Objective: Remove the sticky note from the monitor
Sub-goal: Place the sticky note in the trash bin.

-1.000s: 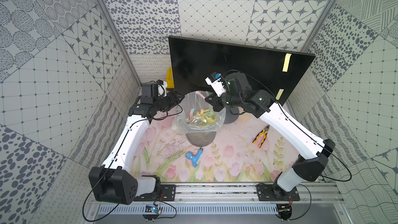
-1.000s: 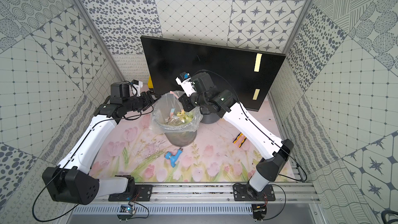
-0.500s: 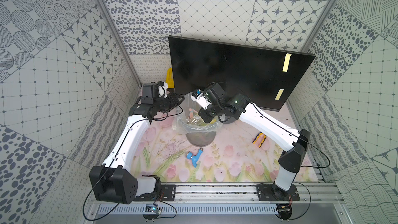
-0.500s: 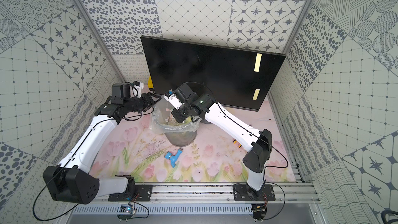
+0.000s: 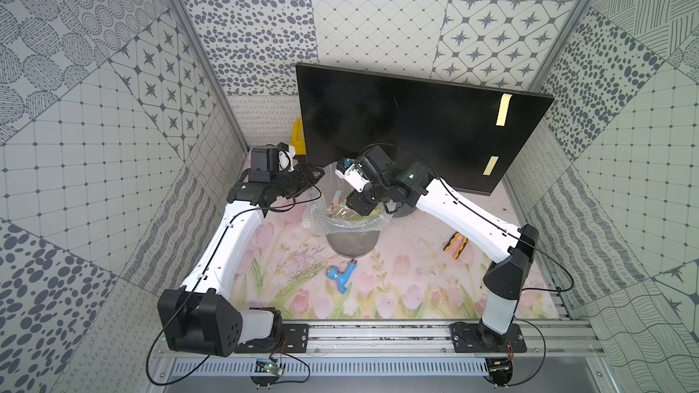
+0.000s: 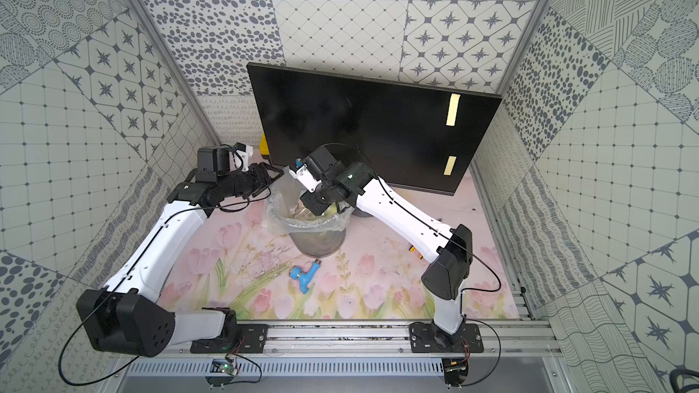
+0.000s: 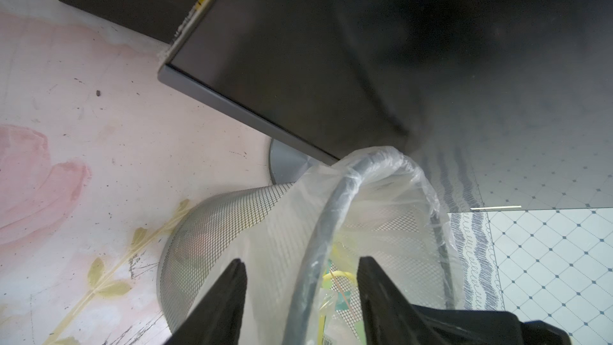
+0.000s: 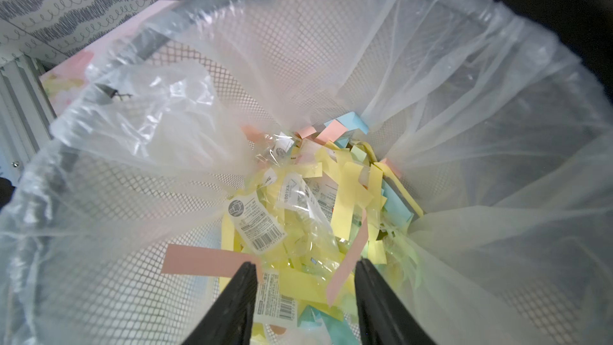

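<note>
A second ago our right fingers (image 8: 232,300) were pressed shut above the bin. Now they stand wide apart, dipped into the mouth of the silver mesh wastebasket (image 5: 353,243) with its clear plastic liner, and nothing lies between them. Under them sits a heap of yellow, pink and blue paper strips (image 8: 331,200). A pink strip (image 8: 199,260) lies just beside one finger, though we cannot tell whether it is the piece let go. We judge that a drop into the bin has just happened.

Our left fingers (image 7: 219,303) stand partly apart, straddling the lined rim of the wastebasket. The rim runs between them and seems to touch neither. They hold much the same place as before.

The large flat black monitor (image 5: 397,122) stands at the back of the floral bench (image 5: 416,277). Two yellow sticky notes remain on the right part of its screen, one high (image 5: 503,110) and one low (image 5: 490,165), both unmoved. So we think the job is unfinished, and the empty right arm must return to the screen.
</note>
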Available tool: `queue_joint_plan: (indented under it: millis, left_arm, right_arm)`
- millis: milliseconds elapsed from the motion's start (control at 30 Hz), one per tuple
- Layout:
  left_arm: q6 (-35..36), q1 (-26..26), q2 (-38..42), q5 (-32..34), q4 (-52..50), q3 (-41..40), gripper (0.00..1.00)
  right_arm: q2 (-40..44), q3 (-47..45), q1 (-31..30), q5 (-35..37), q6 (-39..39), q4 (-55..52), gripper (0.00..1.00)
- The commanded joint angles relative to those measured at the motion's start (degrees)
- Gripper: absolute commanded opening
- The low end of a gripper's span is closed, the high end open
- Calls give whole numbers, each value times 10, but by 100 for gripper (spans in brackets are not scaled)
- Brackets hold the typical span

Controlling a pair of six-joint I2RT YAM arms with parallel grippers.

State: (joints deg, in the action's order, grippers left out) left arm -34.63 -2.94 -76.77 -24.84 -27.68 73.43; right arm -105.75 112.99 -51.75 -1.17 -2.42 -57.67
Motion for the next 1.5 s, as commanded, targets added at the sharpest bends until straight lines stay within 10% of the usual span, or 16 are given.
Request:
queue_joint_plan:
  millis: [0,633,1467]
  left_arm:
    - [18,6,-3,-12,0,7,58]
    - [50,5,35,-33,66,3,85]
    - [190,-170,31,-54,195,61,99]
  right_arm:
    - [-2,27,-4,-5,-4,5,61]
    - [68,39,-2,65,3,5,97]
    - [297,-24,102,141,50,5,97]
